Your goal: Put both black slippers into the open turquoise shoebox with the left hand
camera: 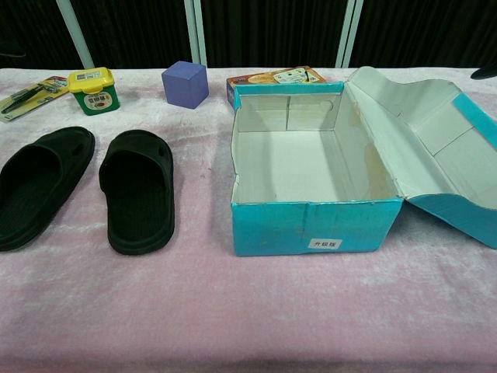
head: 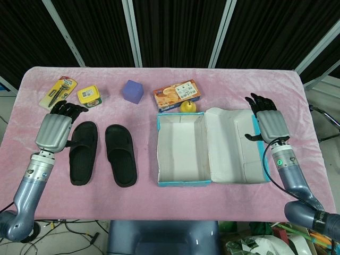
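Two black slippers lie side by side on the pink cloth, the outer slipper and the inner slipper, toes away from me. Right of them stands the open turquoise shoebox, white and empty inside, its lid folded out to the right. In the head view my left hand hovers at the outer slipper's left edge, fingers spread and holding nothing. My right hand is open beside the lid's far right edge, thumb near it.
Along the back of the table sit a carded tool pack, a yellow jar, a purple cube, a snack box and a small yellow object behind the shoebox.
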